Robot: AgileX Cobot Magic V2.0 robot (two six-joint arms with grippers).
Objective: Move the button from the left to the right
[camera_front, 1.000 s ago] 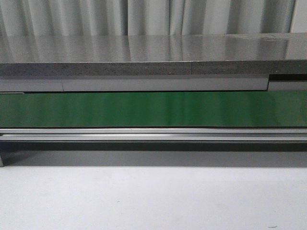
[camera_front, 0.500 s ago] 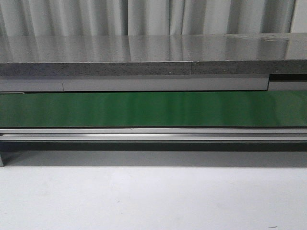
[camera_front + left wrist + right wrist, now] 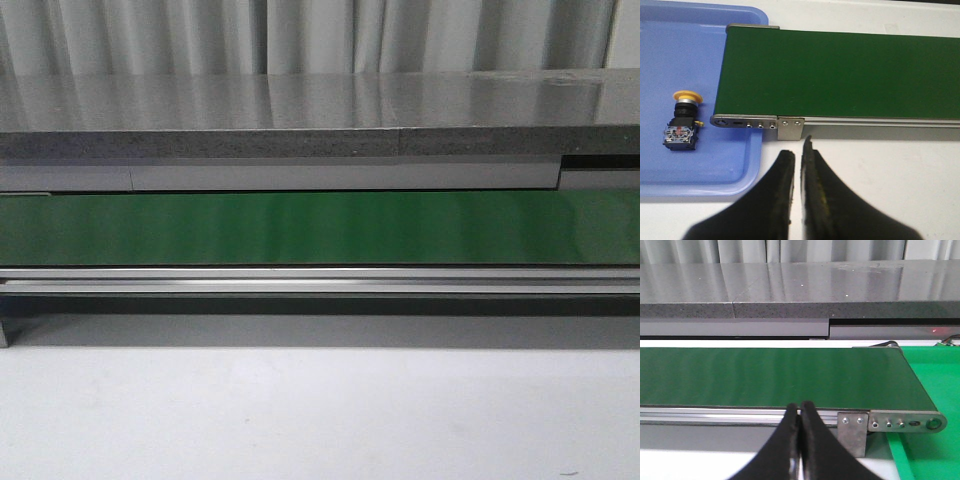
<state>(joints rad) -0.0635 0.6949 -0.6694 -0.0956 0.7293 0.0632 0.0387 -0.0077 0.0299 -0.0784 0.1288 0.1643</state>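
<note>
Yellow-capped button (image 3: 682, 121) lying on its side in blue tray (image 3: 700, 172), just beside left end of green belt (image 3: 840, 75). Left tool (image 3: 797, 150) nearly closed, empty; right tool (image 3: 799, 410) closed, empty. Reaching begun: next, open left tool, lower over button.

1 button (image 3: 682, 120), lying in 1 blue tray (image 3: 670, 180). 1 green conveyor belt (image 3: 320, 228). 1 green tray (image 3: 935, 375) at the belt's other end. 2 grippers: left gripper (image 3: 798, 148), right gripper (image 3: 800, 407). 1 grey counter (image 3: 300, 110) behind.
</note>
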